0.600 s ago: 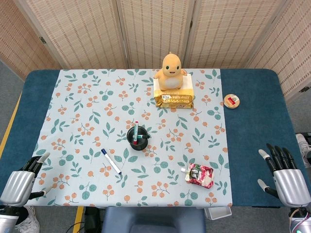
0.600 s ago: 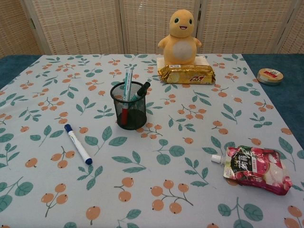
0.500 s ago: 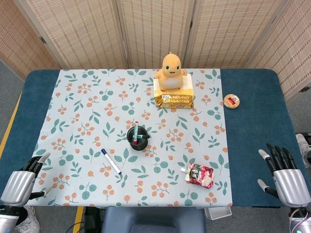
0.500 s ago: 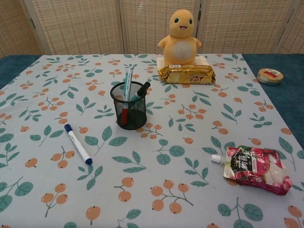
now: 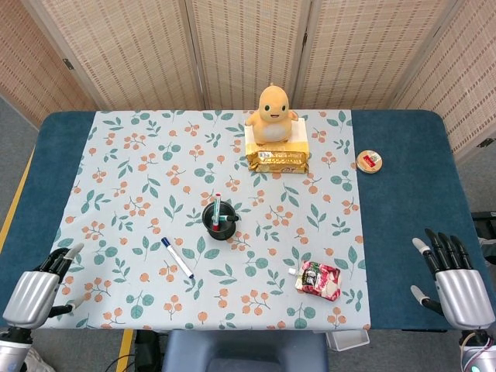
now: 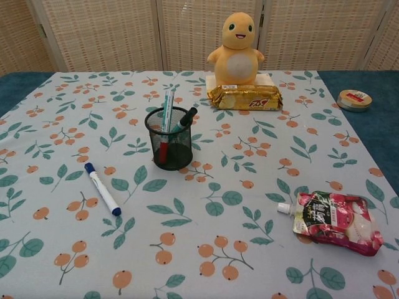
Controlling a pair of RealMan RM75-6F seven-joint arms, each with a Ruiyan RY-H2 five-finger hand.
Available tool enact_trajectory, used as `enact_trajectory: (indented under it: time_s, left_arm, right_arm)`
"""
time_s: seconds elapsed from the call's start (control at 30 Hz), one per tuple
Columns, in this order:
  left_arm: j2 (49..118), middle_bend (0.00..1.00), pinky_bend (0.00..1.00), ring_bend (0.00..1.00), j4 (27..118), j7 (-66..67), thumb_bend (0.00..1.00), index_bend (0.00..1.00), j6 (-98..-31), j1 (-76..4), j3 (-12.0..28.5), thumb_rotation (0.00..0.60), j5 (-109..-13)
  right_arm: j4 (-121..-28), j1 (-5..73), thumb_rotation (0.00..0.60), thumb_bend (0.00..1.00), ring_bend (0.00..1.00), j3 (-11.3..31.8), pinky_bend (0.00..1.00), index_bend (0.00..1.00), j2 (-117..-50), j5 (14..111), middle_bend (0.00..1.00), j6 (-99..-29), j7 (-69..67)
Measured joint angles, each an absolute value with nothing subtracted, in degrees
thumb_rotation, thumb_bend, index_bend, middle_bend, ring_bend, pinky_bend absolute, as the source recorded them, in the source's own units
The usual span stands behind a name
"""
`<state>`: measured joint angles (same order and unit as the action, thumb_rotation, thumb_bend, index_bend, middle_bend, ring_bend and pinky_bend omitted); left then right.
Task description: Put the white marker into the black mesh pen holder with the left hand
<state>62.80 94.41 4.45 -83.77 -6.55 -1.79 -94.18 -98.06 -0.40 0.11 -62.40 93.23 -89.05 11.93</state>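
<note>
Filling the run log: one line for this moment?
left hand: open, off marker | right hand: open | marker: flat on cloth | holder: upright, pens inside

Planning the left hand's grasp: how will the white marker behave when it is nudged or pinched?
The white marker is a slim round barrel lying flat on the tablecloth, so it probably rolls if nudged sideways. It looks stiff and light, likely smooth plastic that might slip.

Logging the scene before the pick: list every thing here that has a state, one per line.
white marker: lying flat on the cloth, capped, untouched
black mesh pen holder: upright, pens standing in it
drink pouch: lying flat, capped
round tin: lid on
left hand: empty, at the table's edge
right hand: empty, fingers apart
</note>
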Motion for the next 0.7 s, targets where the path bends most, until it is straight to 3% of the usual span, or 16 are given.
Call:
enact_trajectory:
  time_s: [0.07,0.1,0.17,0.37,0.7]
  left_arm:
    - [62.68,0.79,0.68,0.68,93.29,2.32,0.16,0.06,-83.84,-7.34,-1.59,0.600,-95.32]
    - [62.60,0.88,0.75,0.80,92.49,0.18,0.16,0.15,-84.01,-7.98,-1.42,0.600,-96.28]
    - [62.44,0.97,0.84,0.91,91.11,-3.88,0.16,0.36,-84.45,-9.12,-1.10,0.600,-97.92]
    - [61.56,1.00,0.89,0.96,87.48,-14.26,0.16,0.53,-84.20,-14.36,-0.01,0.600,-104.10]
    - [63.02,1.00,0.89,0.96,89.25,-5.10,0.16,0.52,-67.11,-28.73,0.51,0.600,-109.52]
  right_arm:
    - [-98.06,-0.23,0.600,0.19,0.00,0.12,0.04,0.13,-62.63,93.11,0.00,-88.61,12.39]
    - [-98.07,-0.08,0.600,0.19,0.00,0.13,0.04,0.13,-62.74,92.97,0.00,-88.24,12.67]
    - [-98.09,0.17,0.600,0.19,0.00,0.23,0.04,0.13,-62.86,92.61,0.00,-87.75,12.93]
    - [-98.02,0.82,0.600,0.19,0.00,0.78,0.04,0.13,-62.82,91.33,0.00,-86.67,12.63]
    - [-97.81,1.95,0.600,0.19,0.00,1.26,0.04,0.13,-62.79,89.64,0.00,-84.64,12.58]
